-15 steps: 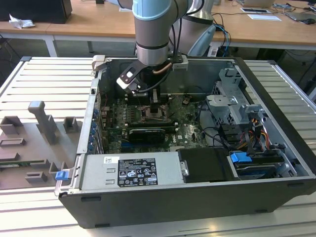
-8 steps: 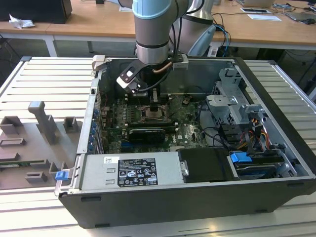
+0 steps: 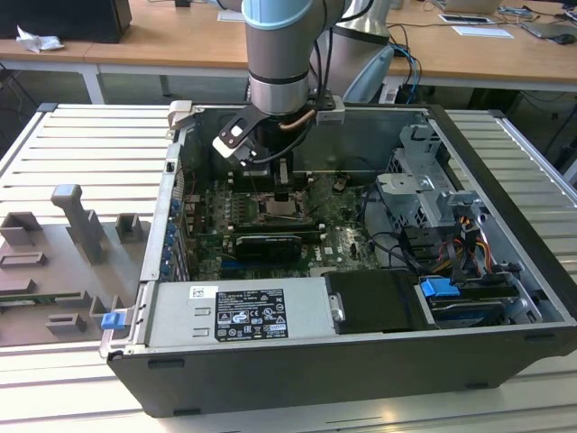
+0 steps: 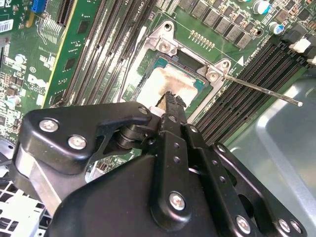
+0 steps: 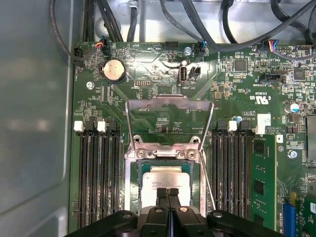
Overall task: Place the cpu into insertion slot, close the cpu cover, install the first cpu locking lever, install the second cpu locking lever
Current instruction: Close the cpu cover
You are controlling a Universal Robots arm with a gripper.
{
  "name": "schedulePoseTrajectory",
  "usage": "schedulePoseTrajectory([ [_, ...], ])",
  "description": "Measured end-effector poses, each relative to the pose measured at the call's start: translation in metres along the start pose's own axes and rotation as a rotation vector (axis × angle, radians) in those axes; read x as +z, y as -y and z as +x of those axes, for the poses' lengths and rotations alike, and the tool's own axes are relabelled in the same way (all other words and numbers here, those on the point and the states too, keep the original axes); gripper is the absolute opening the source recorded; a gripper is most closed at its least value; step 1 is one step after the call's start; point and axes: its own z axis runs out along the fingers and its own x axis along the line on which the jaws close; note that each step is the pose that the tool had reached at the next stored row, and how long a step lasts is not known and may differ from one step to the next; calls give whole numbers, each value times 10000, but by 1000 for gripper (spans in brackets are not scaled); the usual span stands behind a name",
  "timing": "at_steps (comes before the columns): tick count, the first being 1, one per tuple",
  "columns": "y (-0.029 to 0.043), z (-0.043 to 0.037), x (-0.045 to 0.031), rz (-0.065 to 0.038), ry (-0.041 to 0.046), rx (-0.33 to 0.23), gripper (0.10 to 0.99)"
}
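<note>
Black gripper [image 4: 170, 97] right up at the lens in the second wrist view, fingers pressed together with nothing between them, tips down over the cpu [image 5: 159, 178]. Touching it or just above? Can't tell.

And the cpu is in: lying flat in the socket [image 5: 132, 180], a pale silver-grey square with a smudged top and a dark rim showing around it.

Cover [image 5: 170, 101] is up, not closed. It's a thin grey frame tilted back on its hinge just past the socket, and green board shows through its big square window. One lever [image 4: 261, 90], a thin bright rod, sticks out free from the socket's corner across the black memory slots [image 4: 266, 59].

Now the exterior view, from its left to its right. First come grey fixture blocks [image 3: 77, 221] on the slatted table [image 3: 54, 135], then the open case [image 3: 361, 370]. Inside the case, the power supply [image 3: 239, 311] sits along the near wall and the board [image 3: 212, 225] lies on the floor. The arm [image 3: 281, 54] stands over the socket mid-board. A drive cage [image 3: 419, 171] and a bundle of cables [image 3: 469, 239] are at the far right.
</note>
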Motion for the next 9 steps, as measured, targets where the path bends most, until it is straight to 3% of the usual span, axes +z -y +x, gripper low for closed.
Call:
schedulePoseTrajectory([
  [4,-57,-1,7,0,-1,3,106],
  [9,-60,0,-20,0,0,3,106],
])
